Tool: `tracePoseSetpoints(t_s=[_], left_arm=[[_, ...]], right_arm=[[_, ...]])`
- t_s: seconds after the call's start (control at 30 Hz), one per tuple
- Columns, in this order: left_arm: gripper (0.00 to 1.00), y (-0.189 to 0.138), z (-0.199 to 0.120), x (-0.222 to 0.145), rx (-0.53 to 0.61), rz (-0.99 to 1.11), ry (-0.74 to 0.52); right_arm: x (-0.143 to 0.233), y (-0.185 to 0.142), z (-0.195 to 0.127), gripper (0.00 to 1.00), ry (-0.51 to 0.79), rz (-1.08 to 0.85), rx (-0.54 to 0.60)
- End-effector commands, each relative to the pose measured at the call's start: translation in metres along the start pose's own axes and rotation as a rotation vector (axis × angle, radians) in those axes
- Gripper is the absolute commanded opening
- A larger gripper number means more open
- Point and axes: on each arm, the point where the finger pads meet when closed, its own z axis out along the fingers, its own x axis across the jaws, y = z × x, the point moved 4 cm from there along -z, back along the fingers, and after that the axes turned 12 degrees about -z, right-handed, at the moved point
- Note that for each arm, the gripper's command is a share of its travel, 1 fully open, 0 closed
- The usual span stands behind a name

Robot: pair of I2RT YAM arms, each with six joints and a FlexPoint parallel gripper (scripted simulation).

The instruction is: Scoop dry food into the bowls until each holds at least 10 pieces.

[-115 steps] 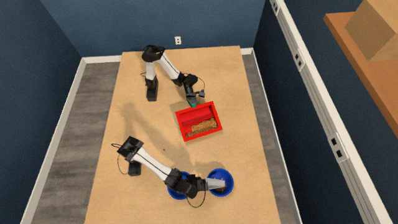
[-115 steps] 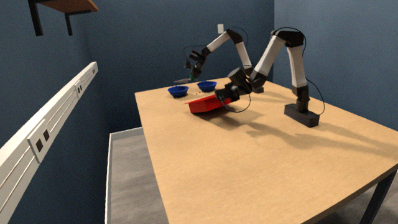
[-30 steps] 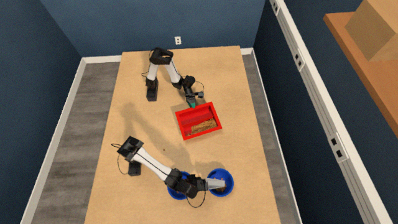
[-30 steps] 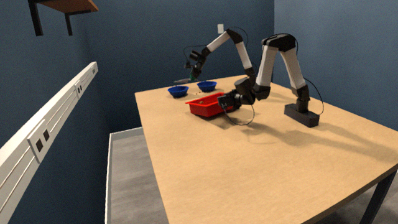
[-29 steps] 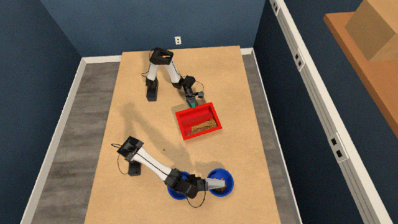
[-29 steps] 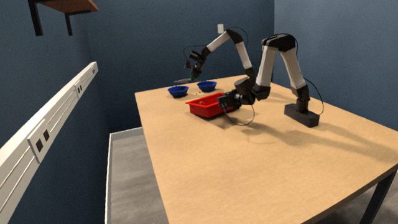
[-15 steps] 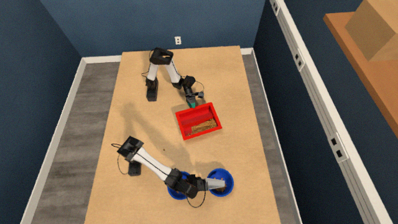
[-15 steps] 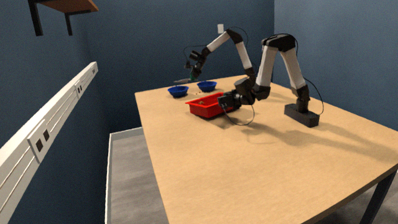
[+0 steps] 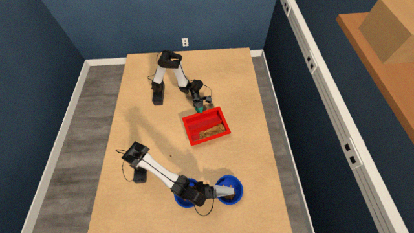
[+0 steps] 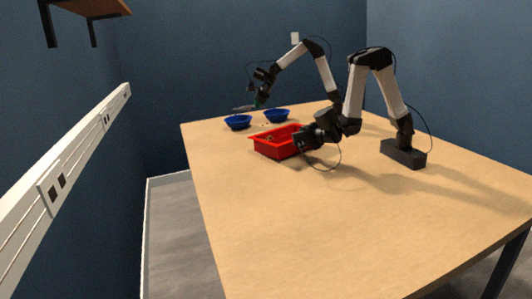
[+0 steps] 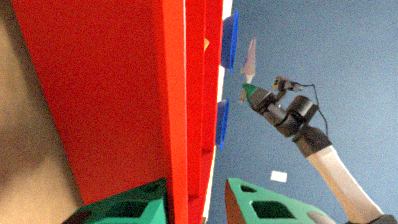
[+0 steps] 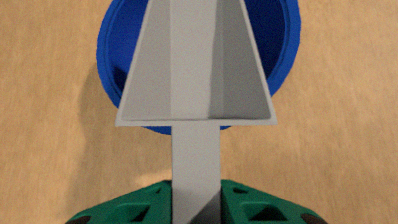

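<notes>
Food [image 9: 211,131] [image 10: 269,138] lies banked along the lower wall of the red box [image 9: 210,138] [image 10: 268,149] [image 11: 100,100], which sits mid-frame from the top. My left tool [image 9: 199,110] [image 10: 312,141] [image 11: 199,187] is at the box's upper wall, fingers parted with the rim between them, not clenched. I judge the step as getting the box settled for another scoop. I'd lower it gently, check it sits flat, then back straight off the wall — any sideways drag could shake the bank loose.

My right tool [image 9: 215,191] [image 10: 257,104] [image 11: 244,84] [image 12: 196,189] is clenched on the handle of the scoop [image 9: 224,191] [image 10: 243,108] [image 11: 250,60] [image 12: 195,75], above the blue bowl [image 9: 242,191] [image 10: 238,124] [image 11: 230,42] [image 12: 102,50] at lower right from the top. Its pan looks bare. Next, I'd lift it clear of both rims before swinging over, enter low at the bank's open side and level out slowly — I can't count the bowl's pieces.

The red box [image 9: 211,139] [image 10: 266,148] [image 11: 100,100] has come down from its earlier tilt.
</notes>
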Motion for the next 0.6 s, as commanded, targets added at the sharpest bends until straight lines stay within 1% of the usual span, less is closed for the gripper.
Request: tracePoseSetpoints(t_s=[0.0, 0.17, 0.2, 0.27, 0.33, 0.57], left_arm=[[0.28, 0.001, -0.002, 0.004, 0.004, 0.015, -0.014], [0.28, 0.001, 0.001, 0.004, 0.009, 0.023, -0.020], [0.28, 0.001, -0.002, 0.010, 0.002, 0.005, -0.012], [0.28, 0.002, 0.001, 0.006, 0.006, 0.024, -0.020], [0.28, 0.000, -0.001, 0.013, 0.004, 0.016, -0.012], [0.28, 0.004, -0.002, 0.017, -0.006, 0.022, -0.018]], right_arm=[[0.001, 0.014, -0.012, 0.00, -0.014, -0.022, -0.057], [0.001, 0.014, -0.012, 0.00, -0.014, -0.022, -0.057], [0.001, 0.014, -0.012, 0.00, -0.014, -0.022, -0.057], [0.001, 0.014, -0.012, 0.00, -0.014, -0.022, -0.057], [0.001, 0.014, -0.012, 0.00, -0.014, -0.022, -0.057], [0.001, 0.014, -0.012, 0.00, -0.014, -0.022, -0.057]])
